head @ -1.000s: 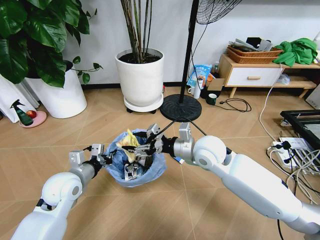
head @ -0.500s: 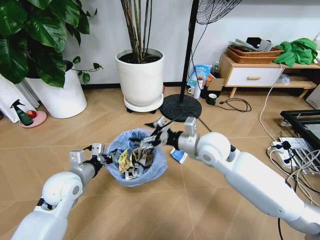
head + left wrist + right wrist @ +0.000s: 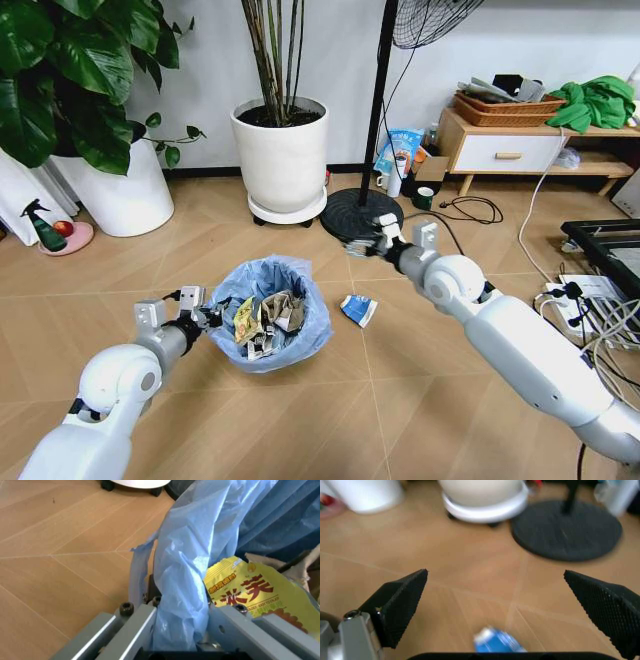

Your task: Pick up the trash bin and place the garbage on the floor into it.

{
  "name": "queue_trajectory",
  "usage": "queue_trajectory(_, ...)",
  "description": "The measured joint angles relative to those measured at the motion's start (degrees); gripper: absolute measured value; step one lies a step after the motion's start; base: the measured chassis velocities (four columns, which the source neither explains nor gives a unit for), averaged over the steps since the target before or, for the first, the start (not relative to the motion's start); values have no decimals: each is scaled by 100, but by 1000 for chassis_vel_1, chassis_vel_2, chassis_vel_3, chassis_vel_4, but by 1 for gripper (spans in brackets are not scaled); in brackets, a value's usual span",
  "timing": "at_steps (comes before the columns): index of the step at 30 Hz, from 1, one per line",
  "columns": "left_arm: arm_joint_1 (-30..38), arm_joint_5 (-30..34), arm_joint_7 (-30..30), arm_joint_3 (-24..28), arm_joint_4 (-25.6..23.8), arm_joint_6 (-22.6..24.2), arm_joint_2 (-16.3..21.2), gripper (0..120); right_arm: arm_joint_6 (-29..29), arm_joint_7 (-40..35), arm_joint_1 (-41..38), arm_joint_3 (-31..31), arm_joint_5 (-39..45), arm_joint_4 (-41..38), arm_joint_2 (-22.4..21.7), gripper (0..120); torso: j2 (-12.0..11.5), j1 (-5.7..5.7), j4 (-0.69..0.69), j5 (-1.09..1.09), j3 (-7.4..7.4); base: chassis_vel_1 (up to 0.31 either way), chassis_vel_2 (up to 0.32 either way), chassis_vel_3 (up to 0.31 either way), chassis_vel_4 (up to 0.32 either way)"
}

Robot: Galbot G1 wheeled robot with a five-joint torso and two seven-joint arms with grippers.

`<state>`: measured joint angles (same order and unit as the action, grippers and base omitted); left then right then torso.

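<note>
Head view: the trash bin (image 3: 272, 318) sits on the herringbone wooden floor (image 3: 400, 400), round, lined with a crinkly light blue bag (image 3: 190, 566), its left rim clamped in the left gripper (image 3: 208, 317) jaws. Several crumpled pieces fill it, one glossy yellow wrapper (image 3: 260, 592) lying just inside those jaws. One blue-white packet (image 3: 357, 309) lies flat on the floor beside the bin, below the right gripper (image 3: 362, 243), whose jaws are spread wide, empty.

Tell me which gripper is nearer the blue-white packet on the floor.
Right. The right gripper hangs open above and just beyond the blue-white packet; the left gripper is clamped on the trash bin rim, across the bin.
</note>
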<state>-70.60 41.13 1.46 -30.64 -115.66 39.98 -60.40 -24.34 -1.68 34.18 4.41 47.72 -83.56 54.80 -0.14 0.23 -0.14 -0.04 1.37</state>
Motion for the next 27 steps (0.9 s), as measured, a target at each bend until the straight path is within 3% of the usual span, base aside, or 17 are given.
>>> queue_trajectory(3, -8, 1, -2, 2, -3, 0, 6, 0, 63, -33, 46, 7, -199, 645, 223, 100, 0, 0, 0, 0, 0, 0, 0, 0, 0)
queue_trajectory(4, -4, 3, -3, 21, -4, 0, 18, 0, 120, -109, 70, 16, -372, 1249, 547, 100, 0, 0, 0, -4, 0, 0, 0, 0, 0)
queue_trajectory(6, -4, 4, -4, 32, -4, 0, 31, 0, 177, -334, 90, 16, -472, 1715, 925, 100, 0, 0, 1, 0, 0, 0, 0, 0, 0)
queue_trajectory(14, 0, 5, -8, 71, -4, 0, 54, 0, 282, -1013, 161, -63, -836, 2610, 1848, 100, 0, 0, 3, -5, 0, 0, 0, 0, 0)
queue_trajectory(19, 1, 5, -8, 97, -4, 0, 39, 0, 399, -1307, 4, -166, -1061, 3235, 2162, 100, 0, 0, 1, -4, 0, 0, 0, 0, 0)
queue_trajectory(27, 3, -1, -12, 103, 25, -6, 37, 0, 669, -1179, -134, -391, -1326, 3952, 2373, 100, 0, 0, 1, -1, 0, 0, 0, 0, 0)
